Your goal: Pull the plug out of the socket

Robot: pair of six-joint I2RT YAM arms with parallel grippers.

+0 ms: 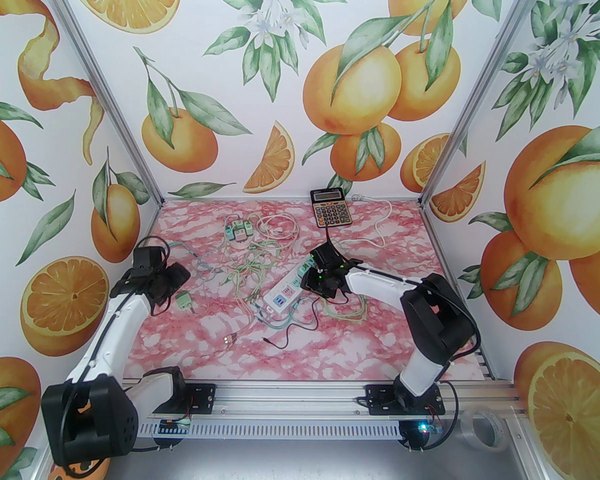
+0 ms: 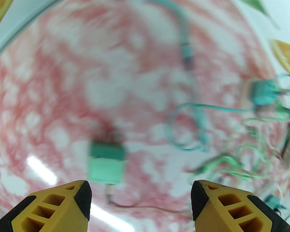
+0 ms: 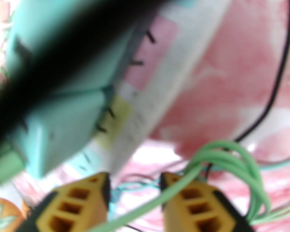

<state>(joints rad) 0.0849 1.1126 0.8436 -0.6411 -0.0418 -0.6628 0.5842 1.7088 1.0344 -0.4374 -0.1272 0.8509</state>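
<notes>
Orange-printed walls (image 1: 300, 93) close in three sides of the pink marbled table (image 1: 380, 328). The biggest thing on it is the white strip (image 1: 284, 292), lying on a slant, its long axis running from near-left to far-right. Behind it by the back wall sits a calculator (image 1: 328, 208).

My right hand (image 3: 135, 190) hangs over the far-right end of the strip. Its fingers are parted and I judge it holds nothing, though a green cable (image 3: 222, 148) runs over the right one and across the gap between them. My left hand (image 2: 141, 199) is off to the left, well apart from the strip, spread wide and empty.

A green plug (image 2: 107, 163) lies loose on the table just ahead of my left hand, nearer the left finger, clear of any socket. I take that one as done. In the right wrist view, teal plugs (image 3: 60, 124) sit seated in the strip, just ahead of my right hand and to its left; a dark blur across the lens hides part of them.

If another plug is to come out, my right hand is far nearer. The pull should go straight up off the strip's face, across its long axis. The strip is loose and would likely lift with the plug unless held down.
</notes>
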